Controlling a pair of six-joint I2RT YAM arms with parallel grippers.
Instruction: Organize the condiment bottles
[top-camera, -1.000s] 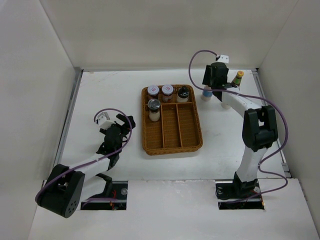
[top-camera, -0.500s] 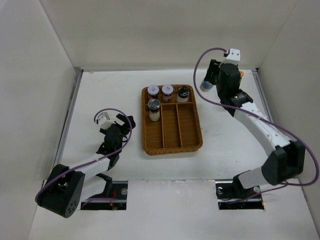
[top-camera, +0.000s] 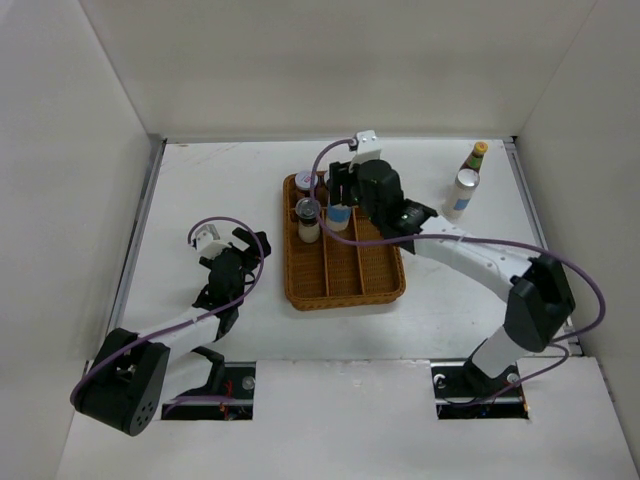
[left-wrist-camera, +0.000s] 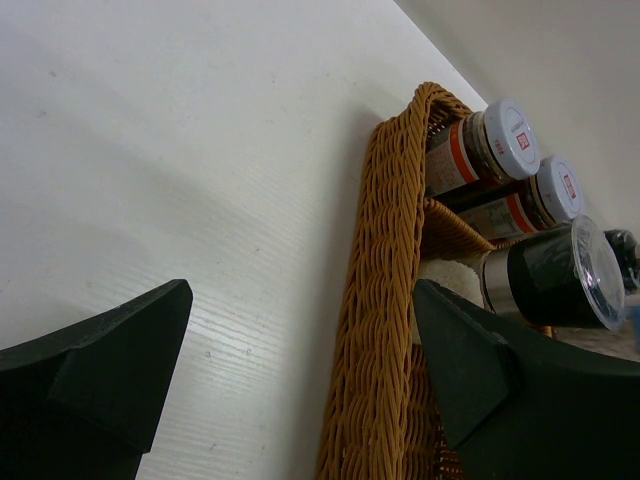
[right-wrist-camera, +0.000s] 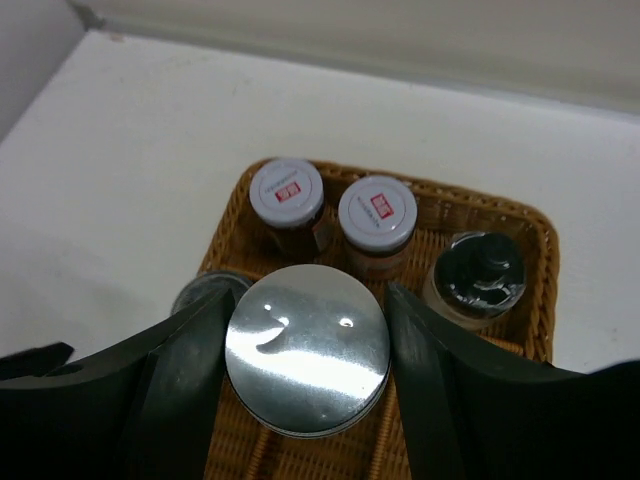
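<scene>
So, straight down for us
Our right end effector (right-wrist-camera: 305, 385) clamps the silver-topped cylinder (right-wrist-camera: 307, 345) upright above the wicker tray (right-wrist-camera: 532, 214); left end effector (left-wrist-camera: 302, 300) gapes empty, well apart.

Right arm reaches leftward, right hand (right-wrist-camera: 305, 365) gripping a silver-topped cylinder (top-camera: 340, 216); left hand (left-wrist-camera: 300, 340) sits low, fingers apart.

We see a white table (top-camera: 220, 190) stretching between pale walls. Directly on it, just right of the frame's centre, lies a brown wicker tray (top-camera: 345, 298). In the upper right, well apart from the tray, a white-and-blue cylinder with a silver top (top-camera: 461, 193) stands upright on the tabletop. Just above it in the frame stands a dark sauce bottle with a yellow cap (top-camera: 476, 157).
</scene>
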